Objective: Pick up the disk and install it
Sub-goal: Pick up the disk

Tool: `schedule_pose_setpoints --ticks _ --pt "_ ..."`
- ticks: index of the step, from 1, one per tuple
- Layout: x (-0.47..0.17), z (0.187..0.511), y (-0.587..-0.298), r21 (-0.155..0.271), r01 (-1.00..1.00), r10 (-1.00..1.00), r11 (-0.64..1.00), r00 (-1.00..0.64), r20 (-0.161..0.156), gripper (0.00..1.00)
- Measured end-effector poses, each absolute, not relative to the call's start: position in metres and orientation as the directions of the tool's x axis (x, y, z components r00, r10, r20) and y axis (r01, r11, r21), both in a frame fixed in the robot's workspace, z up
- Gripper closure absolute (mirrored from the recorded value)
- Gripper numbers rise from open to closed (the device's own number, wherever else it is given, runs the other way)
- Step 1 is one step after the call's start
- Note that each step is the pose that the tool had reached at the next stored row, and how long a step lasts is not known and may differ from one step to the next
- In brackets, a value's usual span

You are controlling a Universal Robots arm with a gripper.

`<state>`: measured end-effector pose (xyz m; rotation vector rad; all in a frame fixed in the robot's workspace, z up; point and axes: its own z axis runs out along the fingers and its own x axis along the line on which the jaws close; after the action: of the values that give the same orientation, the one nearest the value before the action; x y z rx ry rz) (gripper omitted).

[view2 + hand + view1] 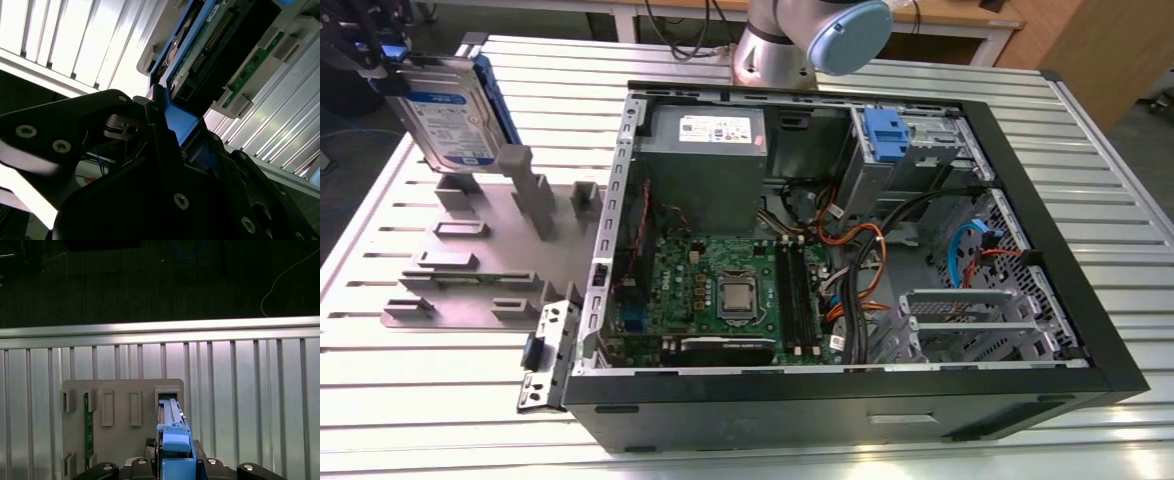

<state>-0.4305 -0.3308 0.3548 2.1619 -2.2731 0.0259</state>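
Black gripper (160,107) looks clamped on the blue rail (175,440) of the silver, blue-and-white-labelled rectangular disk (447,115), standing on edge at the grey slotted holder block (467,270) by the ribbed metal table's (427,385) far corner, exterior view's left: a straight, untwisted pull should keep it from binding.

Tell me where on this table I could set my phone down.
Bare table lies between the holder and the near edge, and on the exterior view's right of the case. The holder, with the disk over it, and the case are crowded.
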Motion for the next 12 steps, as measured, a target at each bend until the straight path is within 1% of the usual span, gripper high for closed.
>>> schedule_pose_setpoints --ticks 12 --pt "-0.4305 0.3580 -0.3308 -0.009 -0.999 -0.999 0.050 -0.050 0.015 0.64"
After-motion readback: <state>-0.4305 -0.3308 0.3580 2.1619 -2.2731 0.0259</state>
